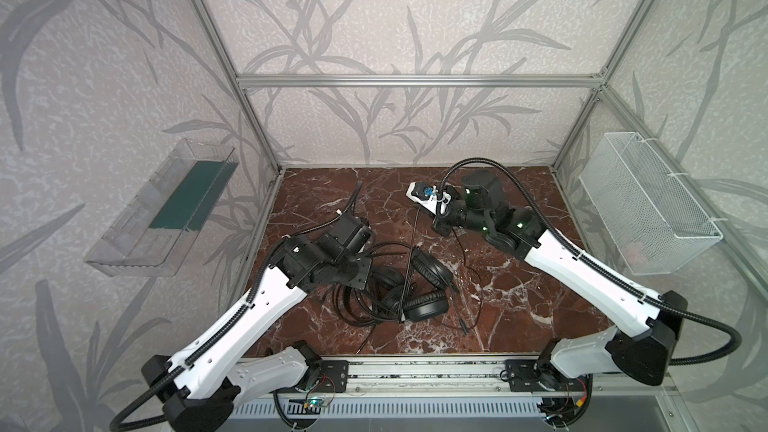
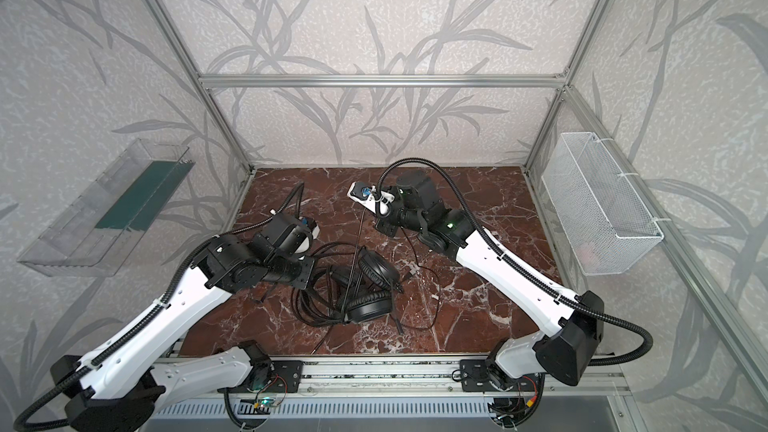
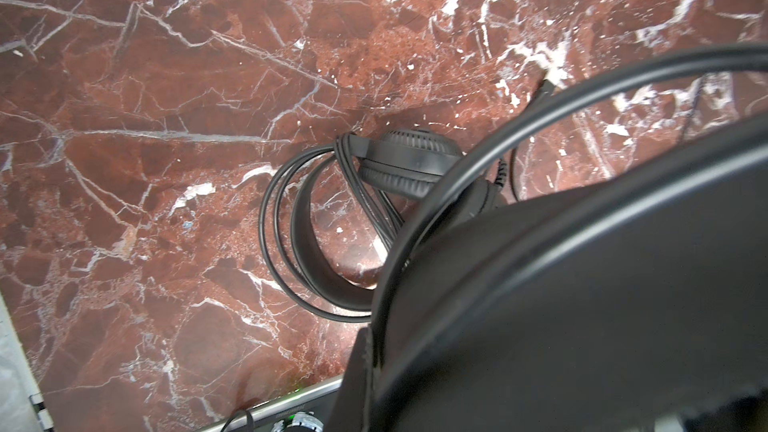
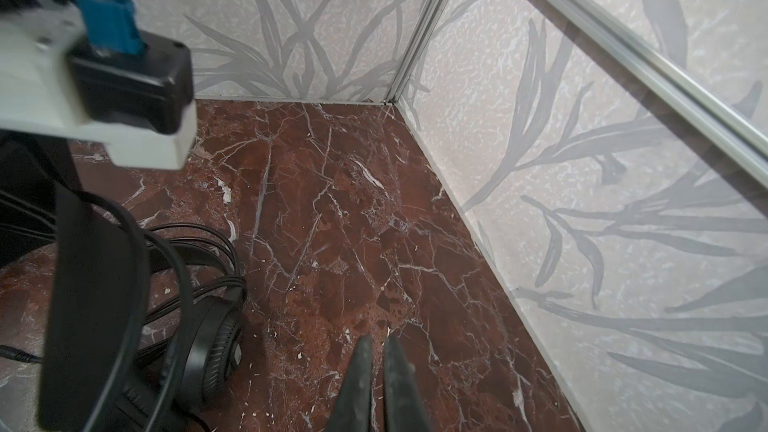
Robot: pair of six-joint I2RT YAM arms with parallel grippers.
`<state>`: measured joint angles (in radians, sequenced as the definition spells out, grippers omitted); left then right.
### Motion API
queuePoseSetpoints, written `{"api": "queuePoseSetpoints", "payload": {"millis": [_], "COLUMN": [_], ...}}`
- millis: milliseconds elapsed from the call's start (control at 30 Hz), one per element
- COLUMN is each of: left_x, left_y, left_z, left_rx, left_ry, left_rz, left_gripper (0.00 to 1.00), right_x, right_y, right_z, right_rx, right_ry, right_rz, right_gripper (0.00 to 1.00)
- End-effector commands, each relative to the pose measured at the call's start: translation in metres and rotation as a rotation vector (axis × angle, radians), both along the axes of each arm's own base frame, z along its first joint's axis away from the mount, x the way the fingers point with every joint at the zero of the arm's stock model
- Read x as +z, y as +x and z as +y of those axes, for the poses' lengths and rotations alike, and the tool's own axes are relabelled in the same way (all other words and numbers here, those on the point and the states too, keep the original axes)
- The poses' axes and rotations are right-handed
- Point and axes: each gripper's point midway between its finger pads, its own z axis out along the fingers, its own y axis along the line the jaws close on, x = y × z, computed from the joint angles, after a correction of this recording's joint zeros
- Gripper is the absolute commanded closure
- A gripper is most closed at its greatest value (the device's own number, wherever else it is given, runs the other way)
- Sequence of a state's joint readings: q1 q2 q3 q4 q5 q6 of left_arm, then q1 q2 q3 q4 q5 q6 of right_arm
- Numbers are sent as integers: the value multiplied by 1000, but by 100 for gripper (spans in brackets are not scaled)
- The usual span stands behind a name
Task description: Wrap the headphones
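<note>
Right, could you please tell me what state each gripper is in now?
Left gripper: shut; what it holds cannot be told.
Right gripper: shut on the taut thin black headphone cable.

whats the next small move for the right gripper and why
Probably swing the right gripper around the headphones to lay one turn of cable. In both top views the cable runs straight and taut from the headphones up to that gripper, and its jaws look nearly shut, so it seems to hold the cable.

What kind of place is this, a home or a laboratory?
Probably a robot test cell, not a home: an aluminium frame with wallpapered panels, and two robot arms mounted on a rail.
</note>
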<state>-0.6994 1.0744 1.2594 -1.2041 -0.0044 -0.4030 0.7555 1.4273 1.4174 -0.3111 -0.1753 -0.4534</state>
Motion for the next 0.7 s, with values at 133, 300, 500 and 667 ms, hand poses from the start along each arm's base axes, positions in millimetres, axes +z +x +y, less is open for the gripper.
{"api": "queuePoseSetpoints", "payload": {"millis": [133,300,500,667], "left_x": [37,49,70,84], "left_y": [-6,-7,-7,-1], "left_z": [-14,-19,-25,-24], "left_rx": [-33,-38,-46,-14], "left_ry": [-152,-196,-261,-278], "left_rz": [-69,-82,-109,-144], "left_gripper": [100,100,100,100], "right_x": [10,-9,-28,-52], "right_y": [19,25,28,31], "right_z": [-8,-4,-3,-5], "right_rx": [-52,-65,-89,-136], "right_ry": [148,162,179,208], "right_rz": [55,126,173,261], "right_gripper": [86,80,73,63]}}
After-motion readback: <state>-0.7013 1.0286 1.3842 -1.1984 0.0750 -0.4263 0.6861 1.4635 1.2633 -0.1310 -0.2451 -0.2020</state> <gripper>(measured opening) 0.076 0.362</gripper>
